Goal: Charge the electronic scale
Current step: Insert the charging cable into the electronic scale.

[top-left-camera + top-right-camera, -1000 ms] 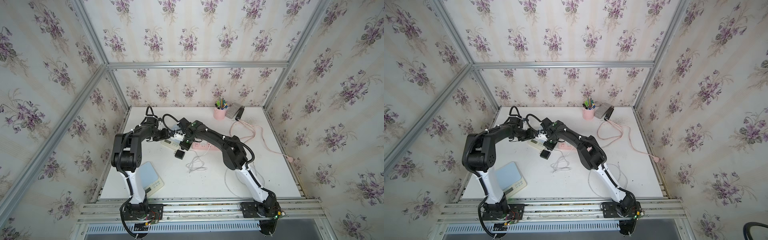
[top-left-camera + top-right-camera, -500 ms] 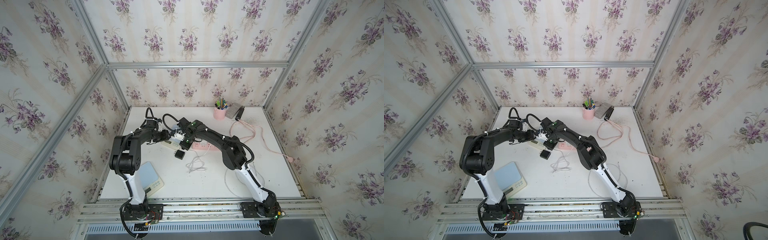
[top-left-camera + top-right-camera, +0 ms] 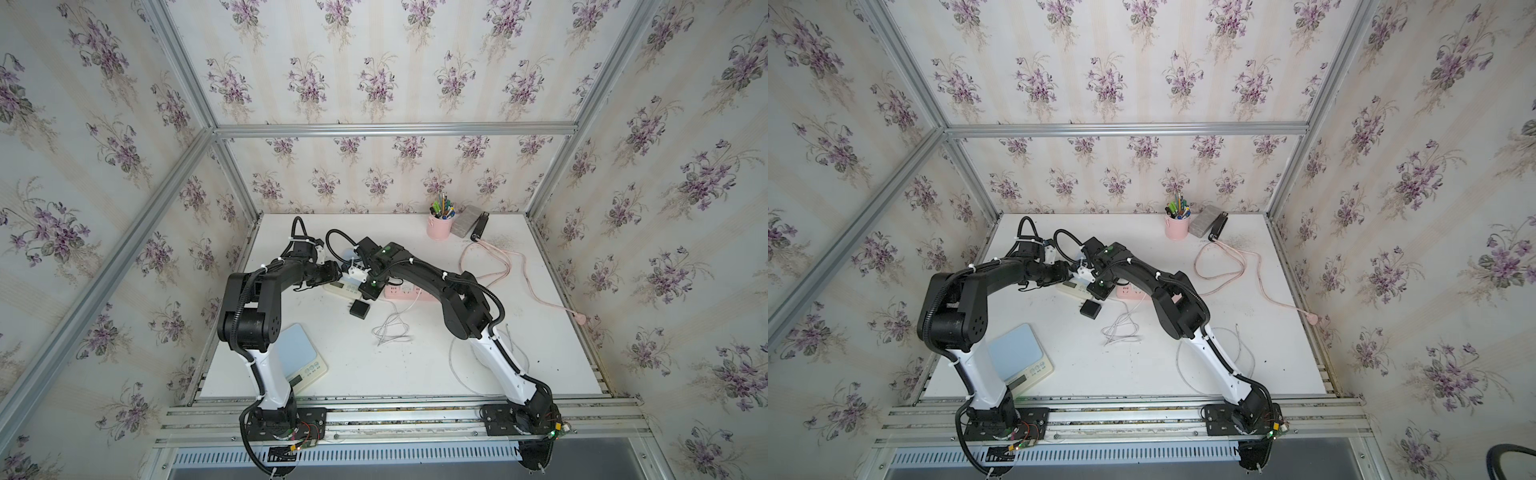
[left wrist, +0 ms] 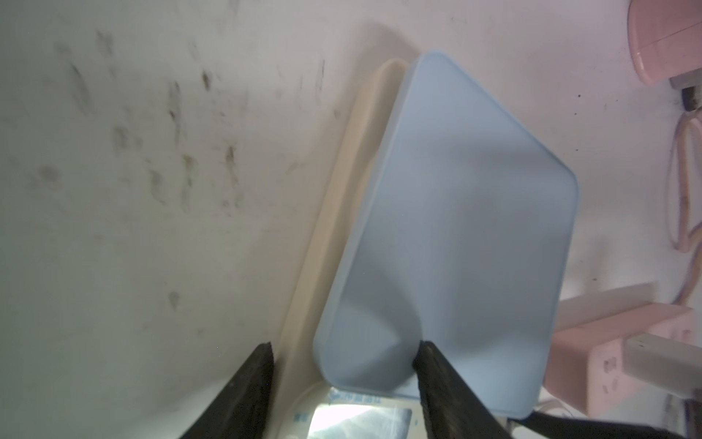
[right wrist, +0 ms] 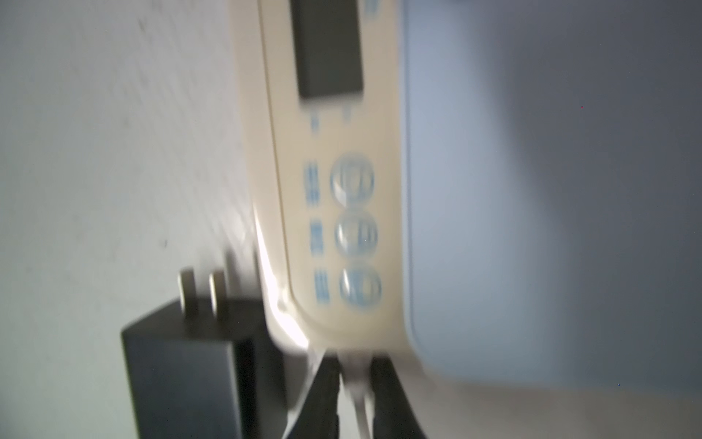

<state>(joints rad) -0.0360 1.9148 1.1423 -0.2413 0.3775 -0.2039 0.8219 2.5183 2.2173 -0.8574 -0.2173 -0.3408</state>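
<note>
The electronic scale [image 4: 456,228], a blue platform on a cream body, lies toward the back of the counter [image 3: 415,365] between both arms, just beside the pink power strip [image 3: 405,293]. The left end effector [image 4: 343,346] is spread over its display end, one finger on the platform and the other beside the cream edge. The right end effector [image 5: 355,365] flanks a white cable plug [image 5: 355,380] at the scale's corner, but blur hides whether it pinches. A black charger [image 5: 190,372] lies just beside that corner. A second scale [image 3: 305,357] sits near the left arm's base.

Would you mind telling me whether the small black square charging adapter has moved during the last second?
No. The black charging adapter lies where it did, just in front of the pink power strip.
</note>
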